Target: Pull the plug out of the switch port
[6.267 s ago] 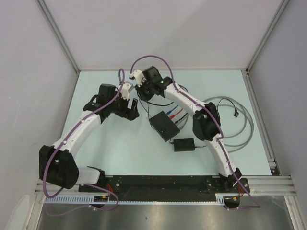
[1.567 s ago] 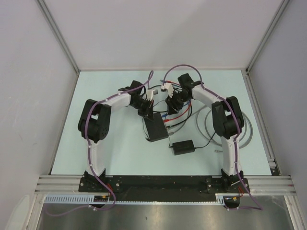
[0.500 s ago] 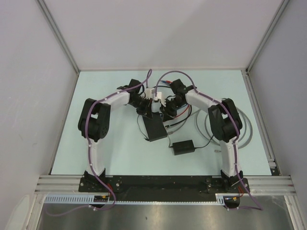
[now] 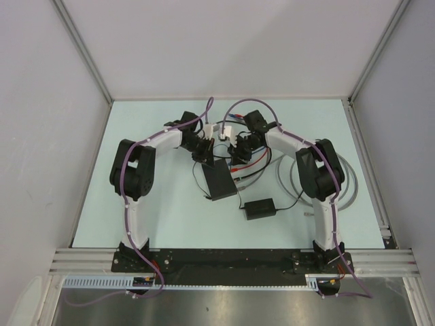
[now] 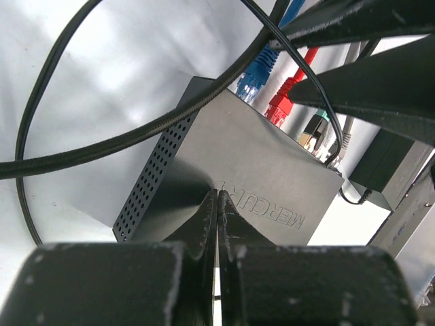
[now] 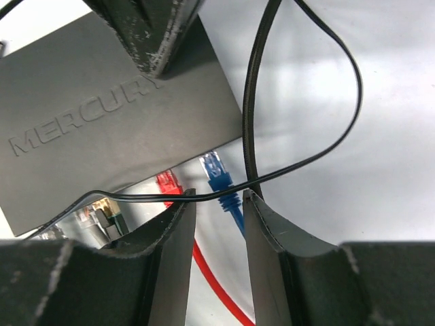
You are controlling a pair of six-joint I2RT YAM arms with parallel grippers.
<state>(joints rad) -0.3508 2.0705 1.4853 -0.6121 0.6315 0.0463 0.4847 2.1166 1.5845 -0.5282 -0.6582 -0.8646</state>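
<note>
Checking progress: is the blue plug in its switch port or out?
In. The blue plug sits in the switch beside the red plug; the right gripper, open, straddles it.

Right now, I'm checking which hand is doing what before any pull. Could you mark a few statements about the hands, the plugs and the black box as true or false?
1. The left hand is shut, with its tips on top of the flat matte-black rectangular box. True.
2. The right hand is shut on the red plug. False: it is open, and the cable of the blue plug runs between its fingers.
3. The blue plug and the red plug sit side by side at the same edge of the box. True.
4. The top of the box is blank. False: lettering starting MERCUR is on it.
5. A thin black cable crosses just ahead of the right hand's fingertips. True.
</note>
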